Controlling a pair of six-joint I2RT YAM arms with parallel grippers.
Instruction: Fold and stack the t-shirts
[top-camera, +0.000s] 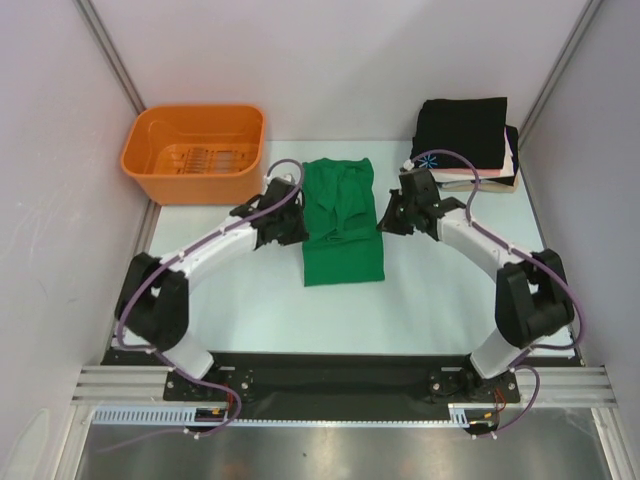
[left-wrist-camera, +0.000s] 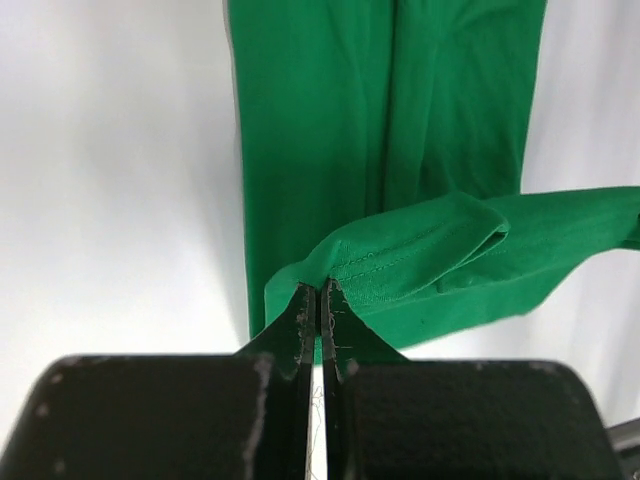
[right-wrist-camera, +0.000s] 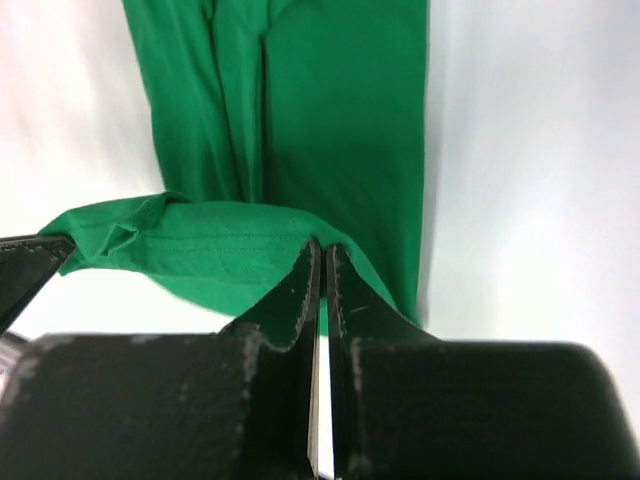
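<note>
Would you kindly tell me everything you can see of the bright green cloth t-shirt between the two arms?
The bright green cloth t-shirt is plain, soft-looking knit, folded lengthwise into a narrow strip lying flat near the middle of the pale table. Its far part is rumpled: a stitched hem edge is lifted off the strip, pinched at one side by the shut left gripper and at the other by the shut right gripper. Nothing else touches it.

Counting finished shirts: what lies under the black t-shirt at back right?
Under the black t-shirt, pink and white cloth edges show; the rest beneath is covered.
</note>
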